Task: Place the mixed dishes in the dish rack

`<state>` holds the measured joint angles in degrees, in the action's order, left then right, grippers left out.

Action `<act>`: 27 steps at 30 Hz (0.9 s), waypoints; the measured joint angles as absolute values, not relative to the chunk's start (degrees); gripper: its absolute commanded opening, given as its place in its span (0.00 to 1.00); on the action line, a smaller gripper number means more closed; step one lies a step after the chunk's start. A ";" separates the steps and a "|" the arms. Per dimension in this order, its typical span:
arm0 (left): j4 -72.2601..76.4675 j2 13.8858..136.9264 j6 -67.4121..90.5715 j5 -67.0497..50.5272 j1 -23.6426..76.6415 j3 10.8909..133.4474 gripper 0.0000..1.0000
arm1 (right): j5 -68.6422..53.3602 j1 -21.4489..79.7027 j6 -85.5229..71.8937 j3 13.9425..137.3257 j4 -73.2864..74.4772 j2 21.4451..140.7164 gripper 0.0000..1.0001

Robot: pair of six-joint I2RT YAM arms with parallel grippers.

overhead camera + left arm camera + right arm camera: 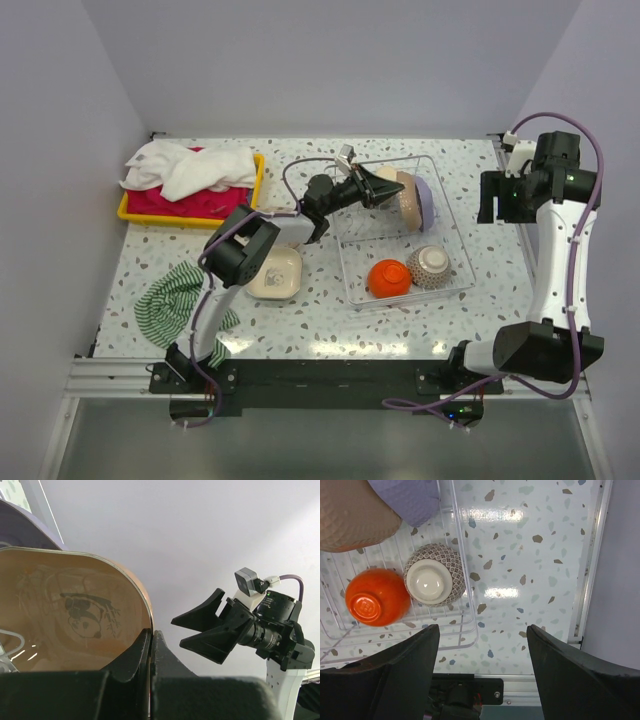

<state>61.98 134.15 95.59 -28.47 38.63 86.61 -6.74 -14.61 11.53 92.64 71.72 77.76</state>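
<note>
Overhead, the white thin-wire dish rack (452, 220) with its clear tray base sits on the speckled table. The left gripper (385, 188) reaches over the rack's far half and holds a tan rounded-square plate (408, 198) on edge, just beside a lilac square plate (428, 200) already standing there. In the rack's near end a glossy orange bowl (388, 277) and a speckled grey-white bowl (432, 265) lie upside down, side by side. Left of the rack a pale beige rounded-square dish (275, 272) rests on the table. Further left lie a green striped cloth (175, 295) and a yellow tray of towels (190, 180). The right gripper (492, 197) hangs raised, to the right of the rack.

The left wrist view shows the grip up close. The two fingers are pinched tight on the tan plate's rim, and a panda drawing shows on the plate's face. The lilac plate stands behind it. Across the rack, the right gripper points this way with its jaws spread.

The right wrist view looks straight down on the rack's near right corner. Its fingers (395, 670) stand wide apart and hold nothing. Here the bowls' foot rings and the grey bowl's patterned outside show.
</note>
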 measured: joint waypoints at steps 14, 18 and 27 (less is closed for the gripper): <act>56.14 135.33 91.07 -27.70 38.81 90.50 0.12 | -6.83 -14.61 11.51 91.37 71.53 78.06 0.75; 54.54 135.33 90.04 -27.44 39.20 90.28 0.32 | -7.03 -14.61 11.49 90.89 71.26 78.04 0.75; 52.71 135.04 88.44 -27.46 40.23 86.87 0.63 | -7.49 -14.66 10.90 87.39 70.50 77.97 0.75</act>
